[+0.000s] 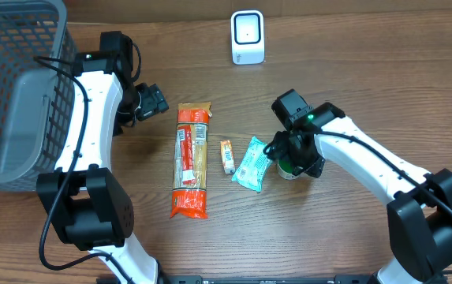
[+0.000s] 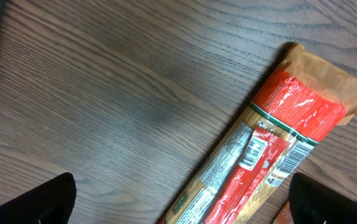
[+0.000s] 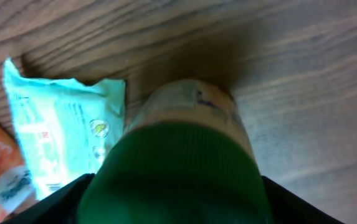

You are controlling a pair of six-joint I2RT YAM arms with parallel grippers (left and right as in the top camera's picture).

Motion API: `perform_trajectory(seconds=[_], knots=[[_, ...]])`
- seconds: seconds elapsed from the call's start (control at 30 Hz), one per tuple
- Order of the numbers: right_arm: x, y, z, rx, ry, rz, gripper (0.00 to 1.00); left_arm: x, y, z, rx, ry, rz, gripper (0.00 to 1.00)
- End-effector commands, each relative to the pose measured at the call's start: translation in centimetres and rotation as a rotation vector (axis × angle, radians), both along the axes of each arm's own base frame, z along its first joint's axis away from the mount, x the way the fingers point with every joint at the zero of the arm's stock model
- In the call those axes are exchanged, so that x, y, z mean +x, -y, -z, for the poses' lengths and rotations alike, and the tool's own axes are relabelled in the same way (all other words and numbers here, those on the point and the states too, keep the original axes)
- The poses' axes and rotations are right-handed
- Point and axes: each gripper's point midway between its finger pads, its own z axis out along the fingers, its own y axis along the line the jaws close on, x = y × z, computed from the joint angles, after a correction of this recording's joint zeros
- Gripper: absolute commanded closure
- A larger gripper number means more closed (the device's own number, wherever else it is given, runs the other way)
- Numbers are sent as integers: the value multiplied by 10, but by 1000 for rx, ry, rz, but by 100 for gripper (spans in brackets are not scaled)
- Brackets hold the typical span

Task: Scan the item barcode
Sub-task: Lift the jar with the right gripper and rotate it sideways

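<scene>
My right end effector [image 1: 294, 162] straddles the green-capped bottle [image 3: 178, 180] at centre right of the worktop [image 1: 352, 63]; I cannot tell if it clamps. My left end effector [image 1: 158, 103] is apart, upper left.

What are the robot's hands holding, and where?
The left gripper is open and holds nothing. The right gripper straddles the green cap of the bottle; whether it grips cannot be told.
</scene>
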Motion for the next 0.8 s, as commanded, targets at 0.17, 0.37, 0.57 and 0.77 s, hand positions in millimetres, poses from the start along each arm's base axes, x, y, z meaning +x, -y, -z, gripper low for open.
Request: perform_trajectory(seconds=[0.17,0.37,0.57,0.77], knots=[[7,-1,7,-15,65,-216,20,-1,1,-6,2,15,10,0],[11,5,7,-54,88,-211,20,-1,1,-6,2,15,10,0],[10,5,13,-54,91,-213,12,-1,1,-6,2,15,10,0],[10,5,21,-54,110,-278,12,-1,1,-6,2,15,10,0]])
